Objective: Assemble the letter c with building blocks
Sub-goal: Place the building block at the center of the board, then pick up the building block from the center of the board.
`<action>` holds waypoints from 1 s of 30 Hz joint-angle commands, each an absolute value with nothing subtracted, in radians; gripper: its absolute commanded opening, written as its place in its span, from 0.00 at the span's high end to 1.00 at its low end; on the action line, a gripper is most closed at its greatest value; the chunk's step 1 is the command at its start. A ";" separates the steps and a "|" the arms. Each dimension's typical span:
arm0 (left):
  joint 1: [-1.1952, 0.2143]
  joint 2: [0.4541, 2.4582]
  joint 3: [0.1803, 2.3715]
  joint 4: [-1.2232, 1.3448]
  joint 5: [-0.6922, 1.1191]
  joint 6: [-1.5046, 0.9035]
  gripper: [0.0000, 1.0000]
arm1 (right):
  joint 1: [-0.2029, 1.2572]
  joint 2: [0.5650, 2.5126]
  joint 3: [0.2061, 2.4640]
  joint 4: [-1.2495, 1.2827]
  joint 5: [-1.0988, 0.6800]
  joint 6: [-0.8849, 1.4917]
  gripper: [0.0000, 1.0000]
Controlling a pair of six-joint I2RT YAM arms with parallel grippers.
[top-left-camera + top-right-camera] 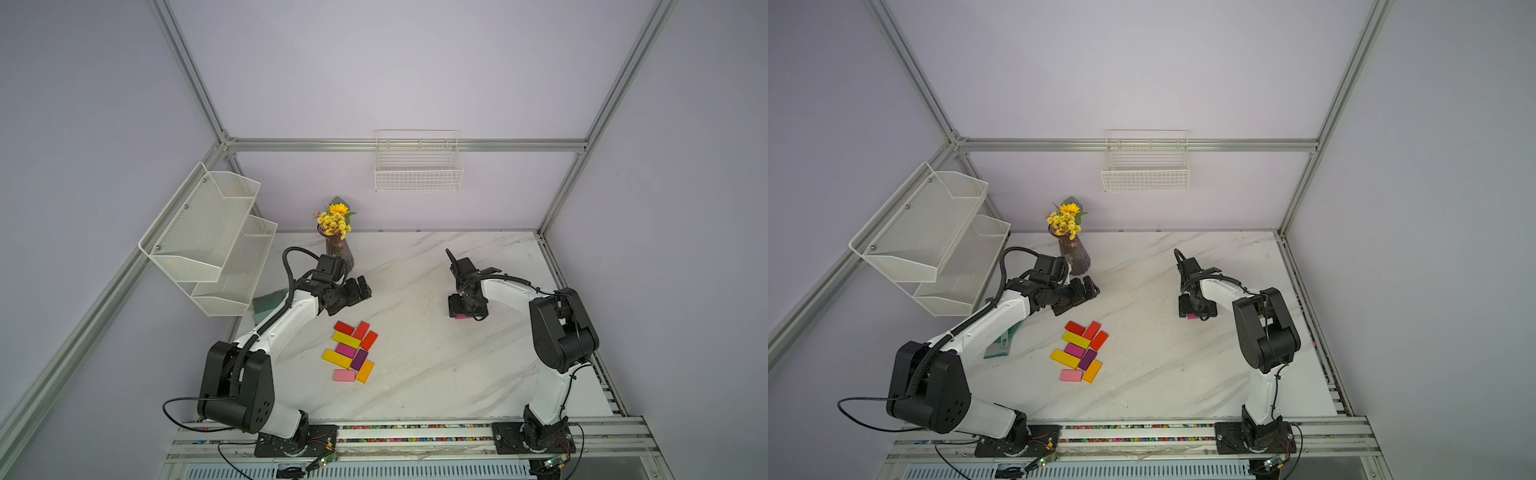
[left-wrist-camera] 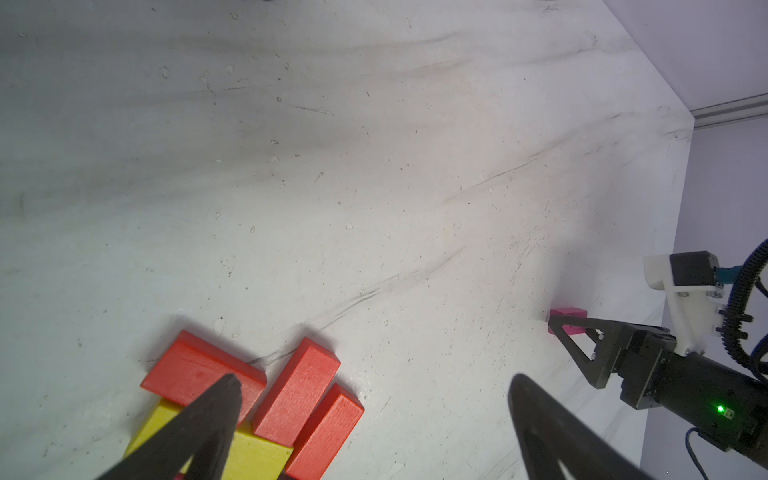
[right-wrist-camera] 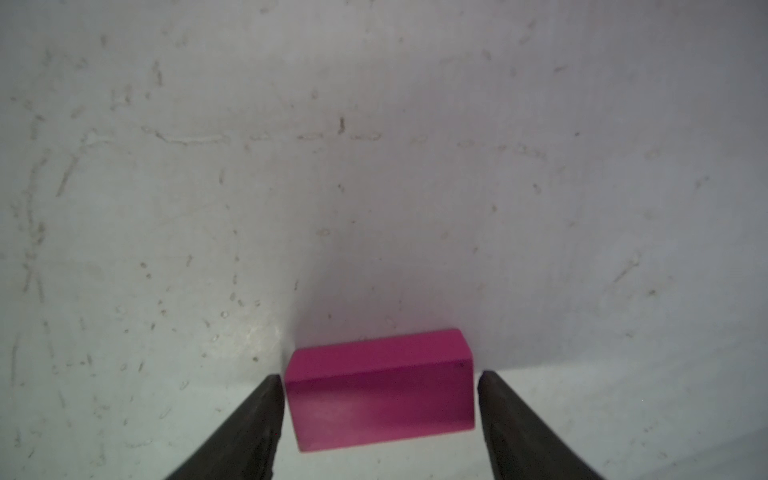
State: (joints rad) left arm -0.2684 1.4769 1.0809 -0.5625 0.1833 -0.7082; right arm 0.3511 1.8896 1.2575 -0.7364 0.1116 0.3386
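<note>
In both top views the matte, flat, rectangular building blocks (image 1: 351, 351) (image 1: 1081, 351) lie packed together left of the middle of the veined marble-look table (image 1: 436, 382) (image 1: 1163, 382).

The left wrist view shows the left gripper (image 2: 374, 380) with its tapered black fingers spread wide over the red blocks (image 2: 199, 370).

In the right wrist view a sharp-edged magenta block (image 3: 380, 390) lies on the scuffed tabletop at the bottom centre. The right gripper (image 3: 380, 376) flanks it, well open and not pinching.

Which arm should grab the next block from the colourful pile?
Probably left: the left arm's fingers hang open just beside the pile; the right arm's fingers are far away, either side of a lone magenta block.
</note>
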 commanded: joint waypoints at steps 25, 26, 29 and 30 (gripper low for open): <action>-0.097 1.365 0.979 -0.610 0.235 -0.867 0.00 | 0.739 1.886 1.436 -0.749 -0.083 0.357 0.17; -0.085 1.365 0.975 -0.615 0.241 -0.867 0.00 | 0.763 1.891 1.437 -0.752 -0.084 0.347 0.17; -0.047 1.357 0.963 -0.646 0.245 -0.873 0.00 | 0.833 1.894 1.428 -0.749 -0.085 0.323 0.16; -0.031 1.351 0.955 -0.651 0.249 -0.879 0.00 | 0.854 1.894 1.422 -0.745 -0.086 0.317 0.16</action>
State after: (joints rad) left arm -0.0643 1.3685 0.9588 -0.6262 0.2161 -0.8558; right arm 0.8062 1.8915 1.4212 -0.7475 -0.0826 0.3515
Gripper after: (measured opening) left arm 0.998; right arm 0.841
